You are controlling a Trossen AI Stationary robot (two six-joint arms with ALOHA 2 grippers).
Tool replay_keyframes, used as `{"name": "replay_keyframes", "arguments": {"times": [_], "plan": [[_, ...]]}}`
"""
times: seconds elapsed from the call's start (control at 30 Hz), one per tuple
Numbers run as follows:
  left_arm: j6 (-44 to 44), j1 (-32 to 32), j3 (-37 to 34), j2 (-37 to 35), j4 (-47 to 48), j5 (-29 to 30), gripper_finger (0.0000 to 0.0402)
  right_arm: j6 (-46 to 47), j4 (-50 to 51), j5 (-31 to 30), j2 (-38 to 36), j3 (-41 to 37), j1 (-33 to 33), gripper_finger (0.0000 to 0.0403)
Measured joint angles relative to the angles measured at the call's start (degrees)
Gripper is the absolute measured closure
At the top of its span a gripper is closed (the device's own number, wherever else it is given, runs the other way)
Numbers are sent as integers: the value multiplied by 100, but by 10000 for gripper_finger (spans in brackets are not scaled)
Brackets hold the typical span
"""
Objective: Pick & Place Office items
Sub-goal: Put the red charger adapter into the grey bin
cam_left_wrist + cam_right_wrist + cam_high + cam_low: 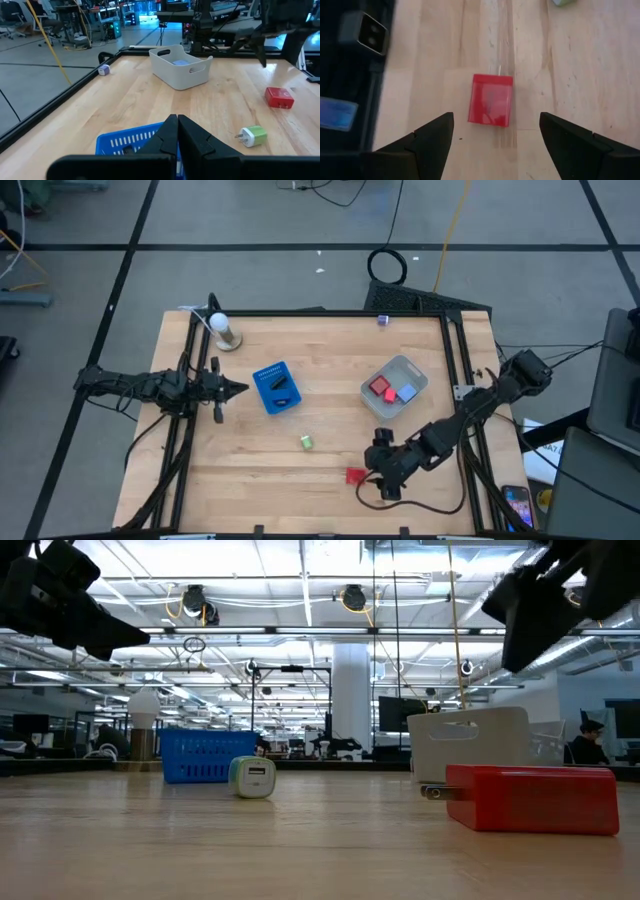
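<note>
While right pincer (496, 131) gapes over one red block (490, 100), left pincer (177, 131) pressed together; one green bit (306, 442).

High view: overhead, straight down on the whole light wooden table (330, 470). Low view: table height, level across into the room, close to the red block-shaped plug (532, 798). Left wrist view: forward across the table toward the pale plastic tub (181, 66). Right wrist view: close, downward. All four share the red plug.
</note>
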State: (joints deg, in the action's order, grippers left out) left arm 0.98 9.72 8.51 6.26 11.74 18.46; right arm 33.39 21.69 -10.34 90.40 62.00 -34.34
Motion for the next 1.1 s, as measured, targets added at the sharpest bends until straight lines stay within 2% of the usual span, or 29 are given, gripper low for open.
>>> {"name": "replay_keyframes", "arguments": {"times": [0.2,0.47,0.7,1.1], "plan": [[23,0,0,0,5,-14,387,0,-143,0,581,0,7,112],[101,0,4,0,45,-15,387,-2,-737,-4,841,3,8,112],[88,0,4,0,98,-13,387,-3,-685,-12,1308,175,14,112],[128,2,4,0,191,-33,387,-265,-676,-174,1456,227,23,113]]}}
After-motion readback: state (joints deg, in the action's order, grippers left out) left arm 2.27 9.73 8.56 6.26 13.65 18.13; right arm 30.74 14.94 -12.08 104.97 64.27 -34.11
